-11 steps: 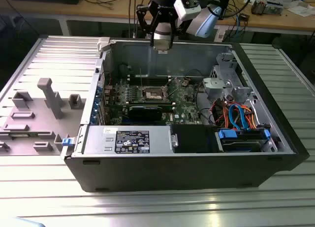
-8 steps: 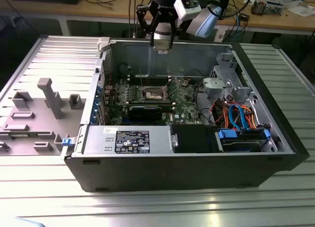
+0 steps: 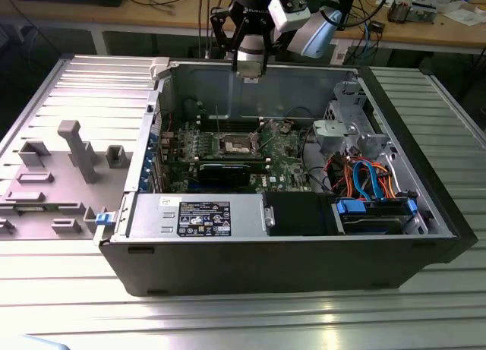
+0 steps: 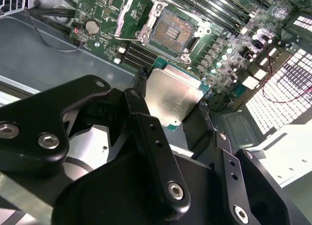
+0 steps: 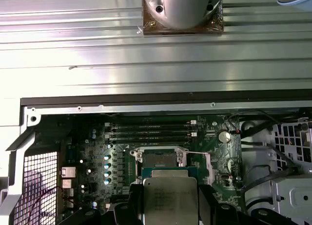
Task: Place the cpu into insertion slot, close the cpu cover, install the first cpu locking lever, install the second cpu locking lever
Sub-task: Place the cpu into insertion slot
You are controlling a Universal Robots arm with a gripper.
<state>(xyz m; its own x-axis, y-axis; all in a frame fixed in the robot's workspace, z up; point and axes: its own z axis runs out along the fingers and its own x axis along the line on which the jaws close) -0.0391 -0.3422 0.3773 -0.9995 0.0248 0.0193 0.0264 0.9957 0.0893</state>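
The jaws are closed on the cpu. In the second wrist view the gripper pinches it by two opposite edges, one finger on each side, with the silvery face of the chip exposed between them. The chip is held in the air, well apart from the board.

Below it lies the insertion slot, open, its dark contact field bare and nothing seated in it. The cpu cover stands swung up off the socket at one side. In the first wrist view the cpu hangs just short of the insertion slot, not over it. In the exterior view the gripper sits high over the rear wall of the computer case.

Assessment: the chip is picked up; placement, cover closing and both levers are not yet done.

Limits: the locking levers cannot be identified with confidence; thin rods near the socket may be them. The chip's underside and its orientation marks are hidden. The fingertips are visible in the exterior view.
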